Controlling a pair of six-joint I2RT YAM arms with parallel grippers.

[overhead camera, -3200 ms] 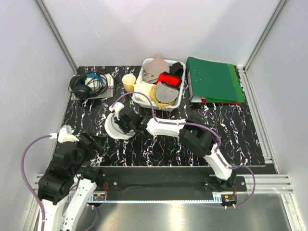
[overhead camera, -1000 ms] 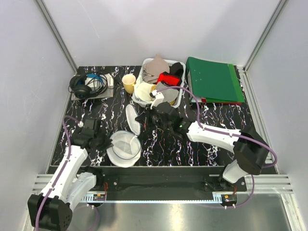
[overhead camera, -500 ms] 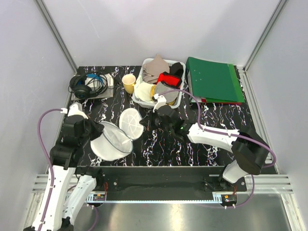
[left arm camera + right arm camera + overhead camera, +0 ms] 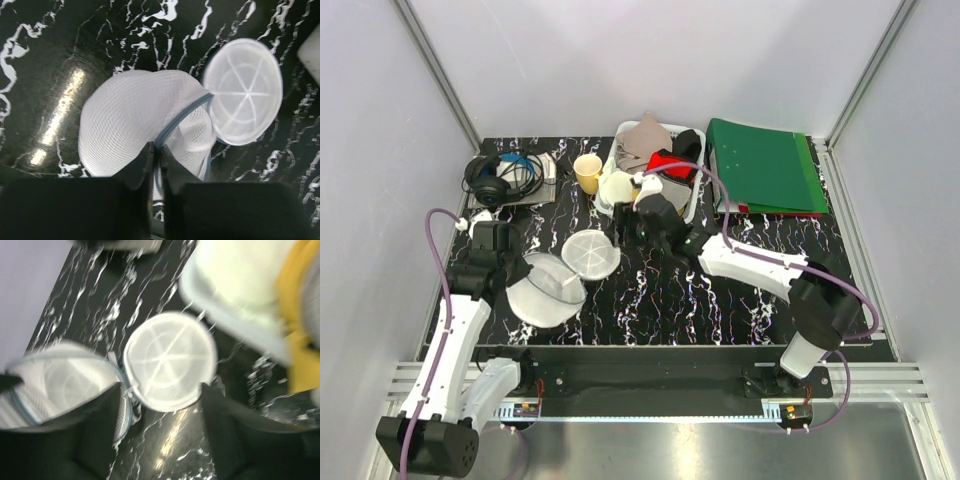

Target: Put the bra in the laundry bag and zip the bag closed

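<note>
The laundry bag (image 4: 548, 291) lies unzipped on the black marbled table, its round lid (image 4: 590, 252) flipped flat to the right. My left gripper (image 4: 520, 272) is at the bag's left rim. In the left wrist view the left gripper (image 4: 156, 150) is pinched on the blue zip edge of the laundry bag (image 4: 130, 115). My right gripper (image 4: 632, 230) hovers open just right of the lid, and in its own view the right gripper (image 4: 161, 390) straddles the lid (image 4: 170, 360) from above without touching it. The off-white bra (image 4: 617, 187) rests in the basket's near left corner, and the bra (image 4: 235, 275) shows blurred there.
A white basket (image 4: 692, 208) at the back centre holds grey, red and yellow garments. A yellow cup (image 4: 587, 170) stands to its left, headphones (image 4: 500, 178) at the back left, a green folder (image 4: 760, 168) at the back right.
The left gripper has closed on the bag's rim and shifted slightly back. The lid has dropped flat. The right gripper has let go, opened wide and drawn back toward the basket.
</note>
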